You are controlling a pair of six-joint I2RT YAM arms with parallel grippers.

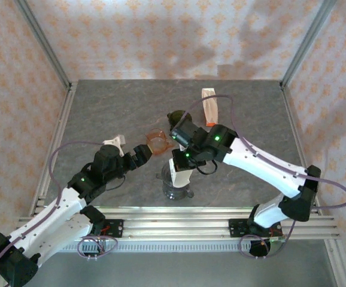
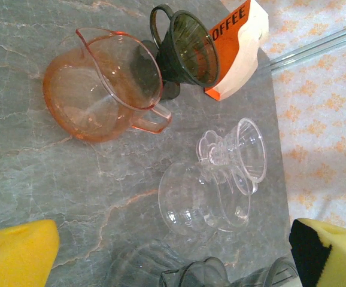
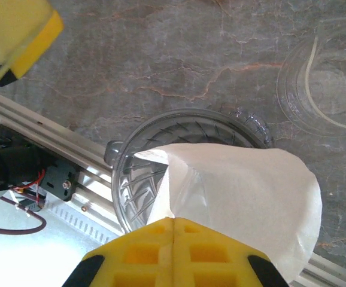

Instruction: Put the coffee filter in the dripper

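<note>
From above, the right gripper [image 1: 179, 164] holds the white filter [image 1: 177, 174] over the clear dripper [image 1: 176, 191] near the front edge of the table [image 1: 101, 107]. The left gripper [image 1: 142, 156] sits beside an orange jug [image 1: 158, 142]. The left wrist adds its yellow pads [image 2: 17, 254] spread wide, plus a dark dripper [image 2: 188, 48] against a filter box [image 2: 239, 54]. The right wrist shows jaws pinching the filter above the clear dripper's ribbed mouth.
</note>
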